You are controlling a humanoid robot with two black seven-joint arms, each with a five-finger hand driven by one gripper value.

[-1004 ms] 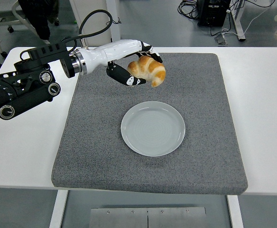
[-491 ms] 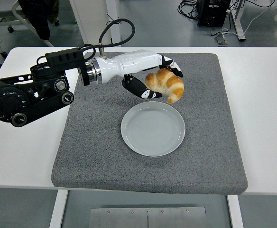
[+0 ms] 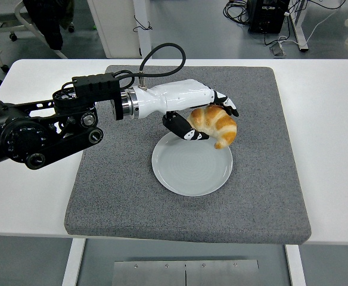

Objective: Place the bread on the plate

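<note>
While the white table (image 3: 335, 149) carries a grey mat (image 3: 269, 179) over most of its middle, the left arm (image 3: 43, 128) reaches in across that mat. At the mat's centre lies a pale round plate (image 3: 186, 170), with nothing resting on it. Above the plate's far right rim, the left hand (image 3: 207, 116) has its fingers clasped round the bread (image 3: 217, 124), a golden croissant-shaped roll held clear of the plate.

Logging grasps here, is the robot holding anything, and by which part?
The left hand holds the bread by its upper left end, above the plate.
</note>
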